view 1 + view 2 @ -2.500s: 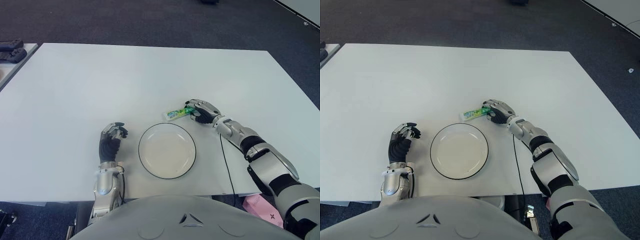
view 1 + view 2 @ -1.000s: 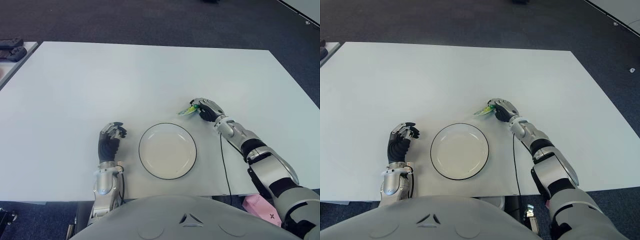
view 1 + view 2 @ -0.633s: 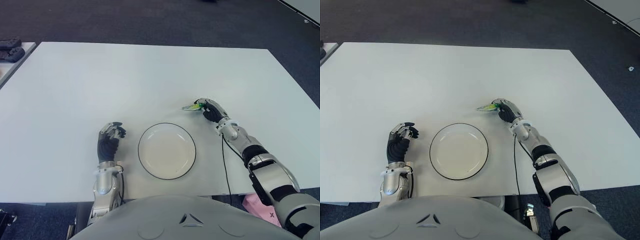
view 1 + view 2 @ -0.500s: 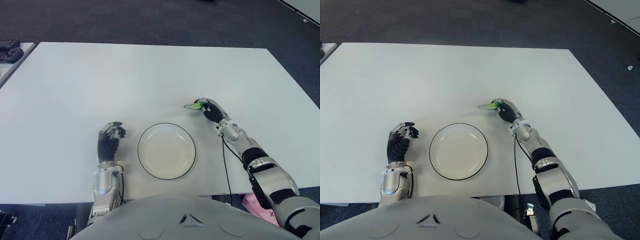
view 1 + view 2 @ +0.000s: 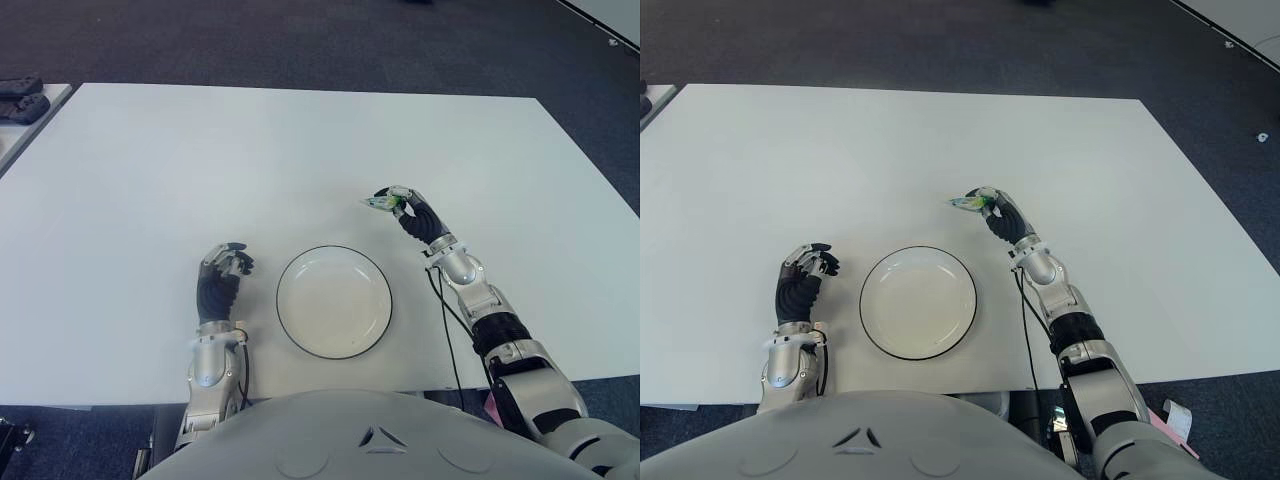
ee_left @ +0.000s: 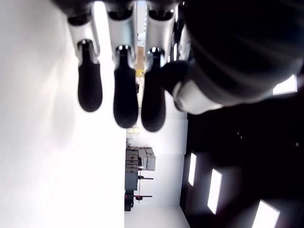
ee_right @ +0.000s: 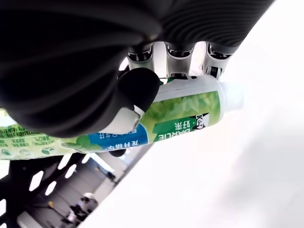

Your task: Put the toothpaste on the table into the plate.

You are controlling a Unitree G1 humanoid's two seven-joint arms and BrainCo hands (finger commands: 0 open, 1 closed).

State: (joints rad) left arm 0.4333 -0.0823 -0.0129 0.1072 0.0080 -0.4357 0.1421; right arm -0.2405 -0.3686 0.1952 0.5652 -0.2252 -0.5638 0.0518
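A small green and white toothpaste tube (image 5: 382, 201) is held up off the white table (image 5: 250, 150) in my right hand (image 5: 405, 210), beyond the far right rim of the plate. The right wrist view shows the fingers (image 7: 142, 90) wrapped around the tube (image 7: 185, 116). The round white plate (image 5: 334, 302) with a dark rim lies near the table's front edge and holds nothing. My left hand (image 5: 222, 275) shows left of the plate, fingers curled, nothing in it.
Dark objects (image 5: 22, 100) lie on a second surface at the far left edge. A cable (image 5: 450, 330) runs along my right forearm. Dark carpet surrounds the table.
My right hand has lifted the toothpaste off the table and raised it, the forearm swinging more upright and toward the plate's side. The left hand has not moved.
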